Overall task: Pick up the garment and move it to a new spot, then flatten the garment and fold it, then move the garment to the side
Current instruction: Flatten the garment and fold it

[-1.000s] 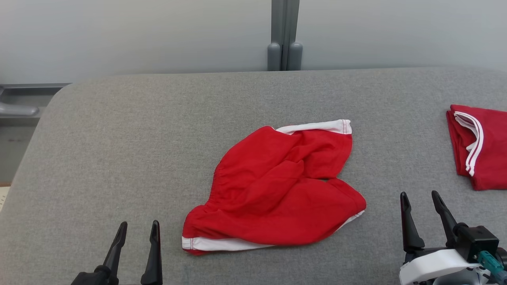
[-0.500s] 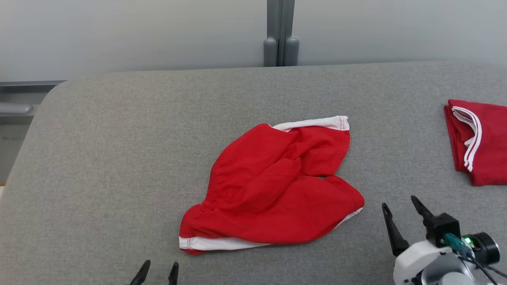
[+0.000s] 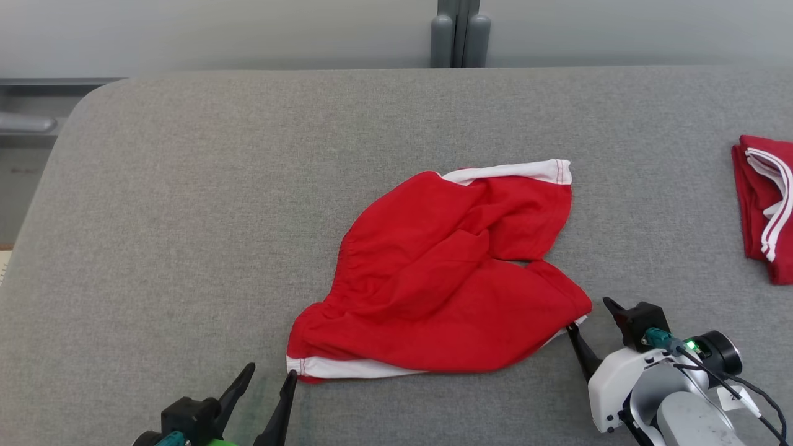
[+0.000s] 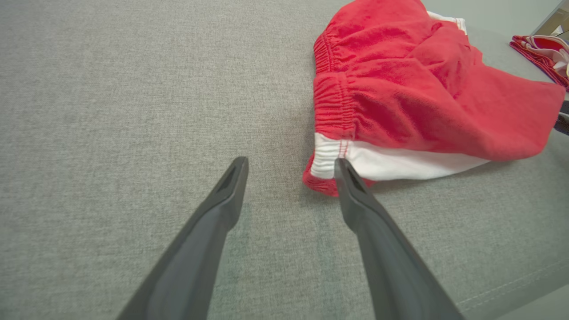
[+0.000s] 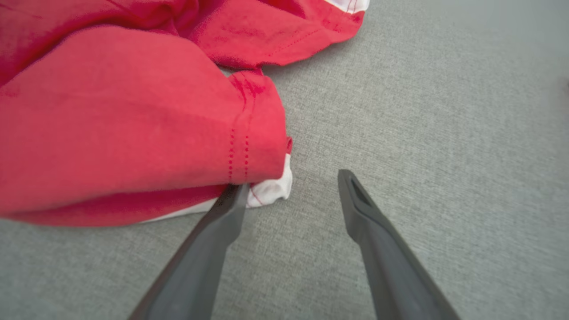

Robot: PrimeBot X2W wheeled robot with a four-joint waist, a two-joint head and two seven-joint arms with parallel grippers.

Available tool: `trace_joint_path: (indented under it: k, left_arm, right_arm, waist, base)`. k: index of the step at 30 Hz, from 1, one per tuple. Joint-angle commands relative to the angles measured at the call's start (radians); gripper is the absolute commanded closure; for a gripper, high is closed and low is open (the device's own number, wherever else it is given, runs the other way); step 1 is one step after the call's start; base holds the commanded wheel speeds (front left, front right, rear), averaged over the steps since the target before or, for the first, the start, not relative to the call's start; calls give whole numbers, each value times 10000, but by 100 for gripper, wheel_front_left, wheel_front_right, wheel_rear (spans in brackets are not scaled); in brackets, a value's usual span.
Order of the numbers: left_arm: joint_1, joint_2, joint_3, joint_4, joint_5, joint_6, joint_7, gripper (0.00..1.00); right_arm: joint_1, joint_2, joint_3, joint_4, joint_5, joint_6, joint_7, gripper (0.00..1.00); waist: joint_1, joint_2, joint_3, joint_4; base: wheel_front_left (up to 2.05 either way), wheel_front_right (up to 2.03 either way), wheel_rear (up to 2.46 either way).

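The garment [image 3: 446, 279], red with white bands, lay crumpled near the middle of the grey desk [image 3: 186, 217], closer to my edge than to the far one. One white band ran along its far side and another along its near left corner. Its gathered waistband faced my left.

My left fingers [image 3: 282, 409] were spread wide and held nothing. In the left wrist view, the tip of one sat right at the near left corner of the garment, against the white band, though I could not tell whether it touched the cloth. The other finger was over bare desk, apart from the cloth.

My right fingers [image 3: 582, 353] were spread wide too, with nothing pinched between them. In the right wrist view, one tip met the stitched red hem at the garment's near right corner, just beside a small fold of white. The other was over bare desk.

A second garment [image 3: 765, 217], red with white stripes, lay folded at the desk's right side, well apart from the first.
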Motion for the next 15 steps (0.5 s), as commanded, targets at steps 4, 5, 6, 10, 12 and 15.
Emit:
trace_joint_path:
  k: [4, 5, 6, 10, 12, 15]
  left_arm:
    - [-458, 177, -384, 14, -368, 4, -128, 0]
    - [-543, 232, -530, 17, -434, 4, -131, 0]
    - [-642, 272, -628, 32, -506, 4, -144, 0]
    - [-921, 403, -984, 187, -706, 4, -185, 0]
    - [-1064, 455, -1127, 238, -864, 4, -201, 0]
    - [-1200, 568, -1339, 275, -1053, 4, -202, 0]
  right_arm:
    - [-285, -178, 301, 114, 248, -19, -38, 0]
    - [-319, -198, 372, 153, 266, -19, -9, 0]
    - [-379, -213, 428, 185, 300, -19, 12, 0]
    - [-589, -279, 652, 339, 420, -19, 143, 0]
    - [-647, -311, 737, 379, 551, -19, 235, 7]
    - [-680, -424, 822, 451, 690, -21, 374, 18]
  waist:
    - [0, 0, 293, 81]
    - [0, 0, 336, 74]
    - [0, 0, 387, 65]
    - [0, 0, 514, 51]
    - [0, 0, 569, 48]
    - [0, 0, 629, 46]
  base:
    - [0, 0, 0]
    - [0, 0, 0]
    - [0, 0, 0]
    - [0, 0, 0]
    - [0, 0, 0]
    - [0, 0, 0]
